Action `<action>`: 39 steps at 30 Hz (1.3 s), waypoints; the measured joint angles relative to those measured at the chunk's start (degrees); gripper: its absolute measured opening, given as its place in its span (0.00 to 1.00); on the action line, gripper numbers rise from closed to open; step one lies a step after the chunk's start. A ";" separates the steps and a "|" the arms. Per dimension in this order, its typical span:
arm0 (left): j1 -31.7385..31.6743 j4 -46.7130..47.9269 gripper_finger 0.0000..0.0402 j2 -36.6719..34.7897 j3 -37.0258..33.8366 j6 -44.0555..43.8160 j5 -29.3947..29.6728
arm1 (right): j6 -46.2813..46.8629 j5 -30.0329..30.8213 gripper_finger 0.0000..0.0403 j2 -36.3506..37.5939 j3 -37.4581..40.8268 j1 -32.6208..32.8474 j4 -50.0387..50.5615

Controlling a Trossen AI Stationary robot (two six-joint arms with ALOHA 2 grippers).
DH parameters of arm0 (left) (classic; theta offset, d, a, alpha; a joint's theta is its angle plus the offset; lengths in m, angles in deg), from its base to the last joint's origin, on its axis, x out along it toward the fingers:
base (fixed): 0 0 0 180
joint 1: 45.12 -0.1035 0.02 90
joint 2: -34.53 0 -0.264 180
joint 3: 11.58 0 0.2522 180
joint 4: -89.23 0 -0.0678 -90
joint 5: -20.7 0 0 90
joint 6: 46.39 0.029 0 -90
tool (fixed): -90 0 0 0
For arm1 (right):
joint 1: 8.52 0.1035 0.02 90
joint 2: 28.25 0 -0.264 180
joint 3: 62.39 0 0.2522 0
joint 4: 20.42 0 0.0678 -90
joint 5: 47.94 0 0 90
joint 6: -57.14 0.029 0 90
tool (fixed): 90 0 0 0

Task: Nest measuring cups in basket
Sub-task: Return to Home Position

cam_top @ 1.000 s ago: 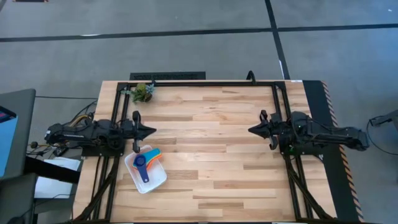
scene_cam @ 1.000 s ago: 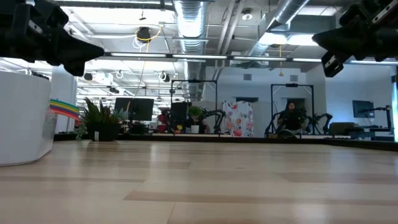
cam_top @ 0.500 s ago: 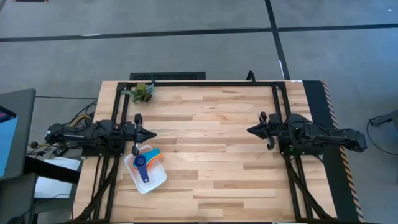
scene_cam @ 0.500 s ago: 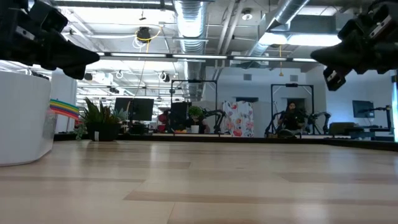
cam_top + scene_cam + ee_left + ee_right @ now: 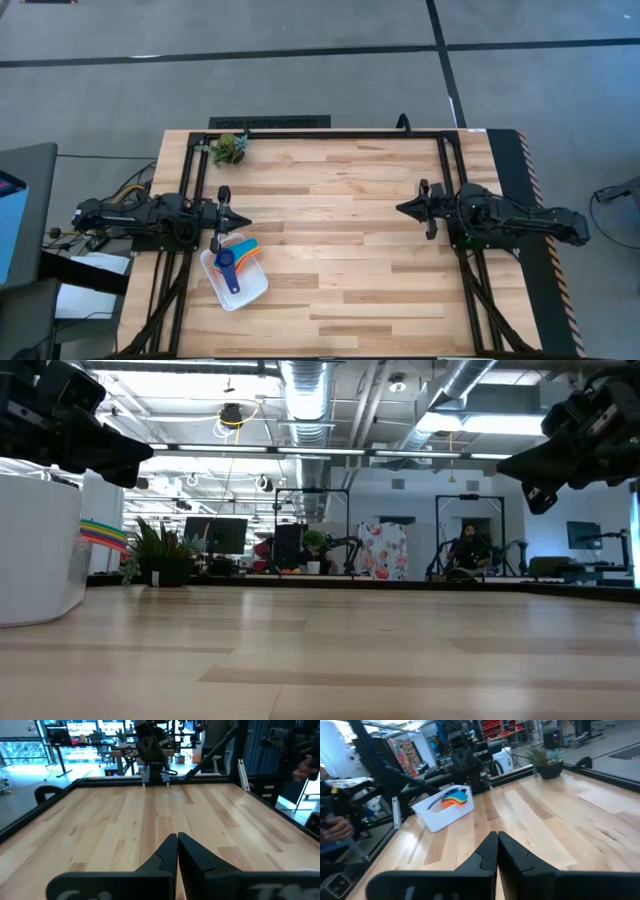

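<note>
The white basket [image 5: 251,290] stands on the table near its left edge and holds the nested measuring cups [image 5: 238,257], a blue one on top with orange and light blue beneath. The basket also shows in the right wrist view [image 5: 440,817] with the cups' handles [image 5: 454,796] sticking over its rim, and in the low view [image 5: 35,550]. My left gripper [image 5: 246,218] is shut and empty, above the table just beyond the basket's far side. My right gripper [image 5: 400,208] is shut and empty at the table's right, pointing left.
A small green plant-like clump [image 5: 230,149] sits at the table's far left corner. A black frame runs along the table's far, left and right edges. Bare wood lies between the two grippers. A person's hand [image 5: 332,827] shows beyond the table's edge.
My left gripper has barely moved. My right gripper has come down a little. Both have stayed shut. The basket and cups have not moved.
</note>
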 joint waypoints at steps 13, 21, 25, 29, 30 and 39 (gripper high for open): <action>0.00 -0.02 0.00 0.00 0.00 -0.96 0.07 | 1.01 1.05 0.07 0.00 0.04 0.13 1.12; 0.00 -0.02 0.00 0.00 -0.02 -1.03 0.14 | 1.51 1.03 0.07 0.00 0.08 0.13 1.31; 0.01 -0.02 0.00 0.00 -0.02 -1.05 0.15 | 1.51 1.01 0.08 0.00 0.09 0.13 1.39; 0.02 -0.02 0.00 0.00 -0.02 -1.07 0.17 | 1.51 1.01 0.09 0.00 0.09 0.13 1.44; 0.00 -0.02 0.00 0.00 -0.02 -1.07 0.15 | 1.53 1.01 0.09 0.00 0.09 0.13 1.44; 0.00 -0.02 0.00 0.00 -0.04 -1.07 0.17 | 1.62 0.98 0.08 0.00 0.11 0.13 1.44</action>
